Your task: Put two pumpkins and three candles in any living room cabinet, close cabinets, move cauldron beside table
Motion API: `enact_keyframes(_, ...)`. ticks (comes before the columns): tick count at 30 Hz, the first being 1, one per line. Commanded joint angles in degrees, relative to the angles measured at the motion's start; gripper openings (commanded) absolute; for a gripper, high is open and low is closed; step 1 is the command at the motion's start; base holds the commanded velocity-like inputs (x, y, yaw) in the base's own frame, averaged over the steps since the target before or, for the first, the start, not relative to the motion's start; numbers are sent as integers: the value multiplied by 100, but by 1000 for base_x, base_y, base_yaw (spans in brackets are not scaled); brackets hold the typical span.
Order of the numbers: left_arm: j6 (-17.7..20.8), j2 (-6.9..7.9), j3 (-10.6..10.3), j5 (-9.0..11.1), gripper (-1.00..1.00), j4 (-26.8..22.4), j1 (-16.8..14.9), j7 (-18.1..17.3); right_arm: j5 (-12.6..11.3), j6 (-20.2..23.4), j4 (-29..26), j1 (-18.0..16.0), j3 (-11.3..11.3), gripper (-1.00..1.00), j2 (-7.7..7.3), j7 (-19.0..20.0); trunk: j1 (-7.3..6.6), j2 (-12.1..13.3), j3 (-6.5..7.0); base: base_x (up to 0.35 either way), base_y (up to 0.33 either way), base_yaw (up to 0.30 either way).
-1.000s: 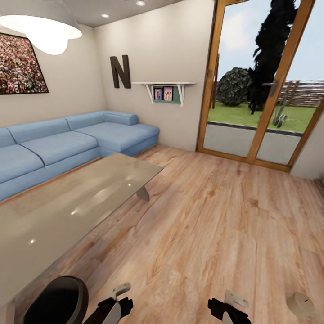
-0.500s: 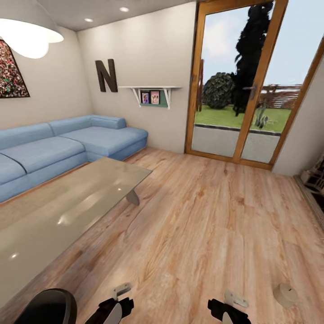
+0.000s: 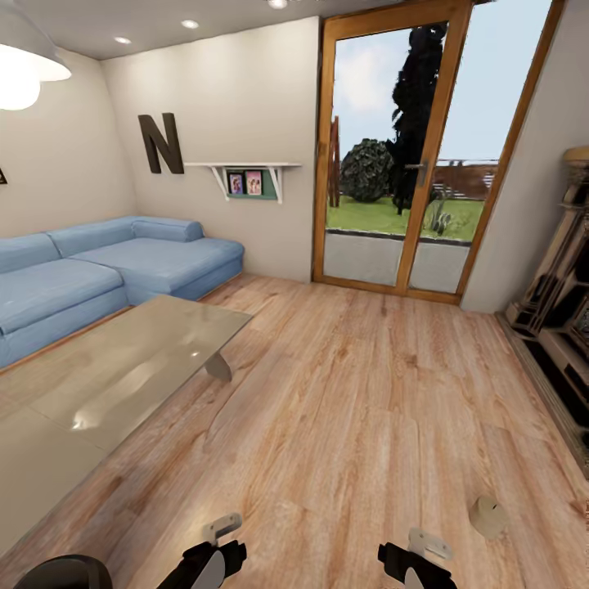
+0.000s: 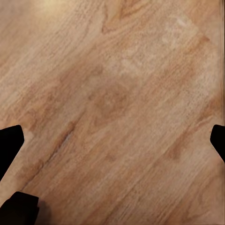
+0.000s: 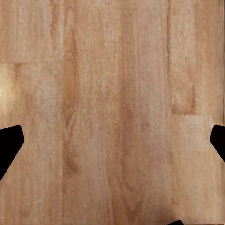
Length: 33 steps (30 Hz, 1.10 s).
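The table (image 3: 123, 376), low with a glossy grey top, stands at the left of the head view. A beige candle (image 3: 489, 517) sits upright on the wood floor at the lower right. The dark rim of the cauldron (image 3: 61, 571) peeks in at the bottom left corner, beside my left arm. My left gripper (image 4: 112, 143) hangs open over bare floor, fingers (image 4: 9, 145) wide apart. My right gripper (image 5: 112, 140) is open too, with only floorboards between its fingers (image 5: 9, 140). The pumpkins are out of view.
A blue corner sofa (image 3: 98, 270) runs behind the table. Glass patio doors (image 3: 409, 164) fill the far wall. A dark brown fireplace (image 3: 564, 319) lines the right wall. Wide wood floor (image 3: 352, 393) stretches between the table and that unit.
The head view has swung to the right: sofa, table and cauldron slid left in the picture, and the dark fireplace came in at the right. Both grippers stay open.
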Motion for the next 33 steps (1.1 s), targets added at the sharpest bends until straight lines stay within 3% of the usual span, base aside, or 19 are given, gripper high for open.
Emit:
enact_keyframes(1,13,6,-35,57,100,-14,-1,41,-56,11,-9,-3,-8,100,2,-31,-1,-3,-1,0,0,-255)
enact_keyframes(16,-237,-10,-59,52,100,-7,-1,-3,-56,-3,5,-1,-32,100,0,-33,-1,-3,17,0,0,-273)
enact_keyframes(19,-248,-11,-61,51,100,-6,-1,-3,-56,-6,45,-5,-167,100,-7,-17,-1,-3,13,0,0,-278)
enact_keyframes(25,-252,-91,-63,49,100,-2,-1,-3,-68,-1,73,2,-488,100,-188,19,-1,-3,-13,0,0,-263)
enact_keyframes(33,-252,-100,-69,48,100,2,-1,-3,-56,-11,64,2,-525,100,-203,22,-1,-3,-57,0,0,-246)
